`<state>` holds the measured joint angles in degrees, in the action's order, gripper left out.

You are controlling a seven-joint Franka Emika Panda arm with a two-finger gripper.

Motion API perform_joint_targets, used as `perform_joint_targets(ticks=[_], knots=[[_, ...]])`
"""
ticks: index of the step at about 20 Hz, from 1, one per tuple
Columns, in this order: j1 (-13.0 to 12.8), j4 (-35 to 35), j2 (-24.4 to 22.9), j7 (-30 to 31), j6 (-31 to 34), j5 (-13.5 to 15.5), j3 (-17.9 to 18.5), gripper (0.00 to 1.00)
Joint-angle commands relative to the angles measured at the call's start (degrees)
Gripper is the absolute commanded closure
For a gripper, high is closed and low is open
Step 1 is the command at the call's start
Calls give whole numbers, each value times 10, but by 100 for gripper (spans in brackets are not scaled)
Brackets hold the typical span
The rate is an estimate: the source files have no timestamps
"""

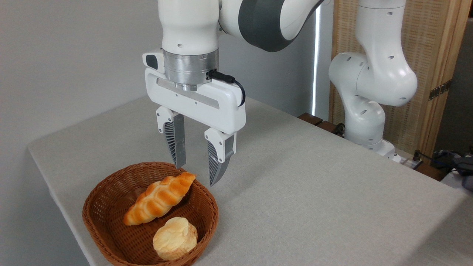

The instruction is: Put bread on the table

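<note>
The table point(314, 192) fills most of the view, a broad slab in light grey-beige cloth with a rounded corner at the left, running back to a pale wall. Over it bends the white Panda arm point(369, 74), its base planted at the far right edge of the tabletop, its upper links swinging across the top of the picture and dropping straight down at centre-left. Behind the base stands a wooden-framed screen point(432, 55) with a woven panel, and a few dark cables point(443, 162) trail off the right edge.

Down to the wicker basket point(107, 236) now, brown and oval, sitting at the near left part of the table. The gripper point(197, 173) hangs just above the basket's far rim, pointing down, jaws spread fully open with nothing between them. The left finger's tip is just over the rim, the right finger's tip sits outside the basket, over the cloth.

Inside the basket lies the bread point(159, 199), the twisted golden-orange loaf, glossy and ridged, leaning slantwise with its upper pointed end at the far rim, right under the open fingers, and its lower end down toward the left wall. It is not on the table and not in the claw. Just in front of it, near the right wall, rests a pale round bun point(174, 237), close beside the loaf.
</note>
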<state>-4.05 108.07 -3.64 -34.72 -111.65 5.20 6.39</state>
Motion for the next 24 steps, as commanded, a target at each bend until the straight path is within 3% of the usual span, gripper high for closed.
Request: perform_joint_targets(ticks=[1,18,24], knots=[[4,-1,-9,-6,17,5,-1,0],[1,6,-4,-6,10,8,-1,0],[-3,20,6,-4,-48,54,-8,0]])
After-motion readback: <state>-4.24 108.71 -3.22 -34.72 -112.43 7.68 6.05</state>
